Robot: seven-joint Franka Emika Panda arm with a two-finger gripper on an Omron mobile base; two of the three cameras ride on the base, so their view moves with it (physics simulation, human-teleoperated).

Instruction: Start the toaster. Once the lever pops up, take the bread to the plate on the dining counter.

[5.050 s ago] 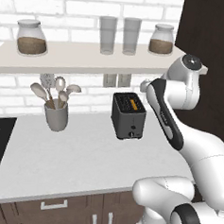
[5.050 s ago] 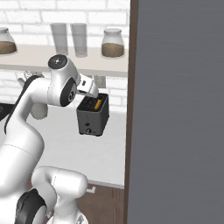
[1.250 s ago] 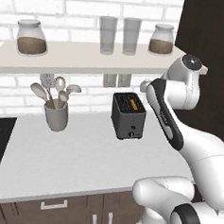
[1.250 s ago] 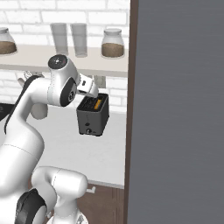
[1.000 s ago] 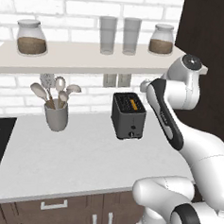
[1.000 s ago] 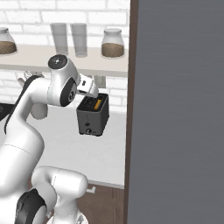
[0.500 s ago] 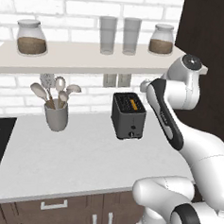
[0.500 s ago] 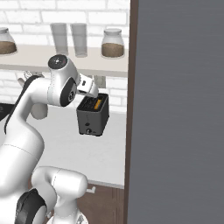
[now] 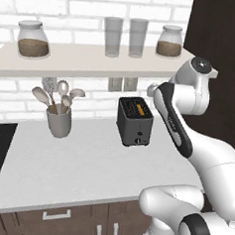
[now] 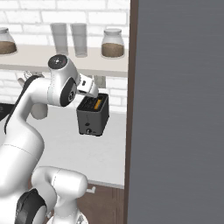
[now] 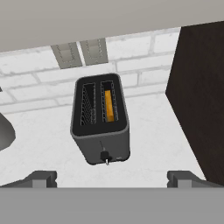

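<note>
now we hover our hand (image 11: 111,177), fingers spread wide, above the toaster (image 11: 101,120); the bread (image 11: 109,106) sits in its right slot.

White rounded arm (image 9: 189,119) — dark joints (glossy shell).

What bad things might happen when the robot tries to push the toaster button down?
The lever is tiny, so the wide-open tool may miss it. The toaster stands loose on the worktop, so a push could shove or tip it. The bread sits deep in one slot, hard to grab later.
</note>
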